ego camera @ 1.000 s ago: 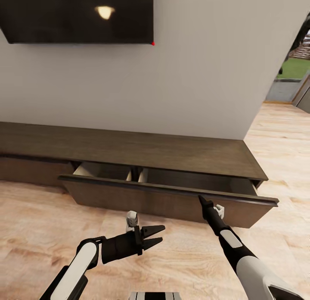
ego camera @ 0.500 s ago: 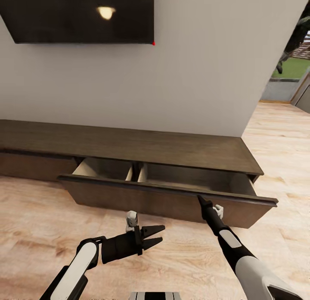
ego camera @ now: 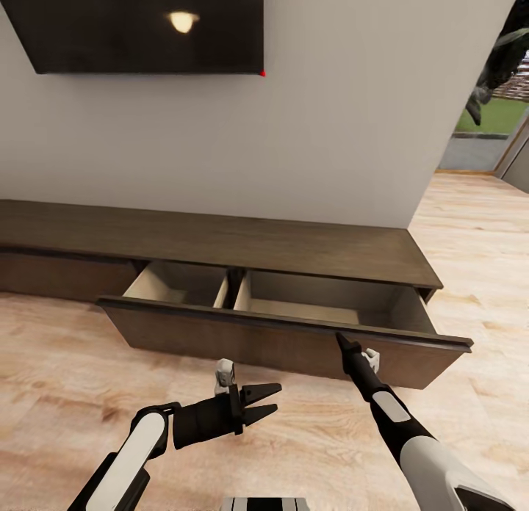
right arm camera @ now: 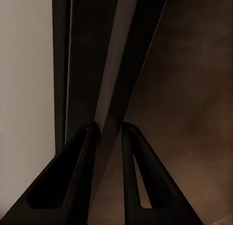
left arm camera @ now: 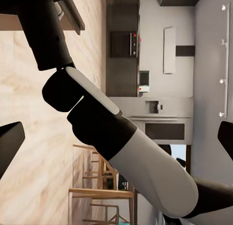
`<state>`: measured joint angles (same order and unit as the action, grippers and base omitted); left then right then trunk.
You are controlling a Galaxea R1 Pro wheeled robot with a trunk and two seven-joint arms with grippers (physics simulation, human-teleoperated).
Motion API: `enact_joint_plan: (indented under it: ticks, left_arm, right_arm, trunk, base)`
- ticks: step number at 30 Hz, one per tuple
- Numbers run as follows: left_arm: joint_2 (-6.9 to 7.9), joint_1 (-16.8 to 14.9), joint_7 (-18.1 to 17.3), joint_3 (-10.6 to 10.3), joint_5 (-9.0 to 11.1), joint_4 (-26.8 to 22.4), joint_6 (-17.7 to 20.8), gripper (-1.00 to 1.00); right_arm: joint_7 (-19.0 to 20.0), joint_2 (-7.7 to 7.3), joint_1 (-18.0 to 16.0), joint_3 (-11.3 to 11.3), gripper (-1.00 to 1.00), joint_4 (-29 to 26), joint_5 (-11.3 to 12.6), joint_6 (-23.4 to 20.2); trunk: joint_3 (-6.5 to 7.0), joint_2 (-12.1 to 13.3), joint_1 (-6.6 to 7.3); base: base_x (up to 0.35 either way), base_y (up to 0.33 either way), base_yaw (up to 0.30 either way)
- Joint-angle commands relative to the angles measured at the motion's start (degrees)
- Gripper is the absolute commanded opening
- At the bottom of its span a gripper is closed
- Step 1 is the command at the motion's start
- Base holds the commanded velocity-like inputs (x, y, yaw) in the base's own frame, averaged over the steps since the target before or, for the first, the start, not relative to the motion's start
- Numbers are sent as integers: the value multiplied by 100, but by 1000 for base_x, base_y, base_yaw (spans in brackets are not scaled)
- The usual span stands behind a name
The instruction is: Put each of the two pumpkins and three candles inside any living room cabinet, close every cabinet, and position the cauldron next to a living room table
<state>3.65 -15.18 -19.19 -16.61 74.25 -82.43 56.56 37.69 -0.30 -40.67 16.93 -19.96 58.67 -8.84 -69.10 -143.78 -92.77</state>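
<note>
The long, low, dark brown cabinet (ego camera: 220,243) runs along the wall. Its wide drawer (ego camera: 220,335) is pulled out, and the two grey-beige compartments I can see are bare. My right gripper (ego camera: 342,340) is at the top edge of the drawer front. In the right wrist view its fingers (right arm camera: 82,157) are shut on that thin edge (right arm camera: 116,65). My left gripper (ego camera: 272,399) hangs open above the floor in front of the drawer, holding nothing. The pumpkins, candles and cauldron are out of view.
A black TV (ego camera: 147,26) hangs on the wall above the cabinet. Wooden floor (ego camera: 66,364) lies in front. An opening at the far right (ego camera: 488,114) leads outside. The left wrist view looks past my right arm (left arm camera: 121,137) to wooden chairs (left arm camera: 99,186) and a kitchen.
The drawer has come further out and more of its inside shows. The view has shifted a little, with the cabinet top now higher in the picture. Both arms keep their pose.
</note>
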Motion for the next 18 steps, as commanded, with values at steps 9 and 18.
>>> enact_joint_plan:
  ticks: [9, 18]
  left_arm:
    - [4, -2, -41, -6, -33, 0, 4, 100]
    - [4, -2, -41, -9, -33, -1, 4, 100]
  right_arm:
    - [45, -102, -3, 109, -100, 1, 137, -65]
    - [39, -102, -3, 109, -100, 1, 136, -57]
  trunk:
    - [-5, -2, 2]
    - [-5, -2, 2]
  base:
    - [-48, 0, 0]
    - [-77, 0, 0]
